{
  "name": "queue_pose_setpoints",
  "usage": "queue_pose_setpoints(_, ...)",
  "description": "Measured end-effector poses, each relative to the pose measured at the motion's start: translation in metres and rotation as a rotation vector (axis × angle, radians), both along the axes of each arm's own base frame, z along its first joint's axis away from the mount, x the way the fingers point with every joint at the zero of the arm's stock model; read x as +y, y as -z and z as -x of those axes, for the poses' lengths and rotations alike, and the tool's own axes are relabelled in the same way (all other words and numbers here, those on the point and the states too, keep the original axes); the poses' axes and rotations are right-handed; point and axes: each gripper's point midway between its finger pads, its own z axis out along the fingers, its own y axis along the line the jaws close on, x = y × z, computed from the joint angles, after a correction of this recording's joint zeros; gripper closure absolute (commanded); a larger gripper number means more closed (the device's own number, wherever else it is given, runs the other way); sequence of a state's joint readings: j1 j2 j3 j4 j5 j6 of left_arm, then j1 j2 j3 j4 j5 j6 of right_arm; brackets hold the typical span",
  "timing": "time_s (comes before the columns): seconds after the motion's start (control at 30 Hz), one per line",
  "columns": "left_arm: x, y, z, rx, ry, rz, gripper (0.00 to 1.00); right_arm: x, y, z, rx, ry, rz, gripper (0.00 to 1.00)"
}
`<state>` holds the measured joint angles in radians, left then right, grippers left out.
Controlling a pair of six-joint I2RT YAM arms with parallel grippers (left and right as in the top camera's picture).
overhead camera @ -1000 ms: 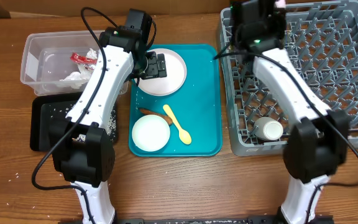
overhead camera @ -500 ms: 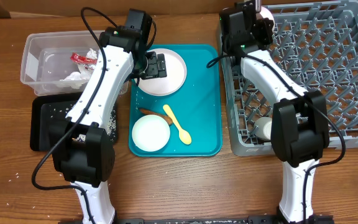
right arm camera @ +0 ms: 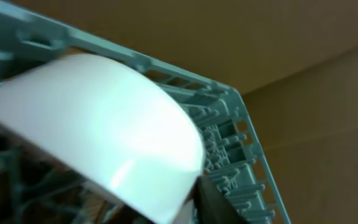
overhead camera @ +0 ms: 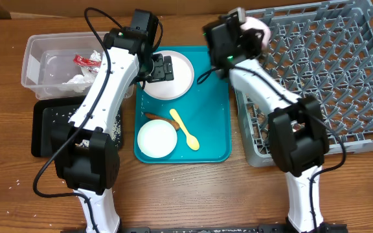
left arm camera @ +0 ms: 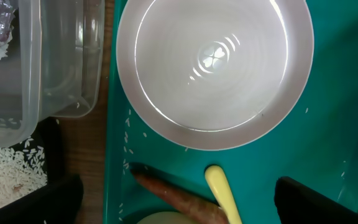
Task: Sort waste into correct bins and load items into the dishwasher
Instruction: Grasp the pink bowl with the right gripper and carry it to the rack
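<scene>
Binning is done for wrapper (overhead camera: pixel 86 60) and tissue (overhead camera: pixel 76 81); plate (overhead camera: pixel 181 76), bowl (overhead camera: pixel 157 139) and spoon (overhead camera: pixel 185 129) are left on the teal tray (overhead camera: pixel 215 97). A pale dish (right arm camera: pixel 104 124) is being released by the right gripper (overhead camera: pixel 250 28) at the rack (overhead camera: pixel 342 65); the left gripper (overhead camera: pixel 164 68) is spread.

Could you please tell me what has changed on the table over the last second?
The right pincer, carrying a pale-pink round dish, swung left from over the grey plastic dish rack to its corner beside the teal tray. The rack's near edge now lies slanted, so it seems nudged. The left pincer, small white plate, white bowl and yellow plastic spoon stayed put.
</scene>
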<state>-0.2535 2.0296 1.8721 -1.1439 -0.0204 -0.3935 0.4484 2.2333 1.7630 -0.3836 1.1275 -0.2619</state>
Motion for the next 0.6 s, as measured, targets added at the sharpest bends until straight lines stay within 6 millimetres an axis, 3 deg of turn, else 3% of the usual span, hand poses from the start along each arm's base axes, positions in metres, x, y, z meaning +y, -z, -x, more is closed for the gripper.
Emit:
queue_pose_setpoints(0.1, 0.000, 0.000, 0.000, 0.000, 0.000, 0.000, 0.00, 0.022, 0.003, 0.002, 0.008, -0.050, -0.014, 0.55)
queue_pose_setpoints(0.4, 0.000, 0.000, 0.000, 0.000, 0.000, 0.000, 0.00, 0.020, -0.001, 0.002, -0.031, -0.032, -0.053, 0.34)
queue_pose_setpoints(0.53, 0.000, 0.000, 0.000, -0.001, 0.000, 0.000, 0.00, 0.022, -0.036, 0.005, -0.117, -0.043, -0.154, 0.12)
queue_pose_setpoints(0.57, 0.000, 0.000, -0.001, -0.003, 0.000, 0.002, 0.00, 0.023, -0.058, 0.009, -0.152, -0.056, -0.196, 0.03)
queue_pose_setpoints(0.6, -0.001, -0.001, -0.003, -0.011, 0.000, 0.005, 0.00, 0.023, -0.074, 0.014, -0.170, -0.070, -0.232, 0.00)
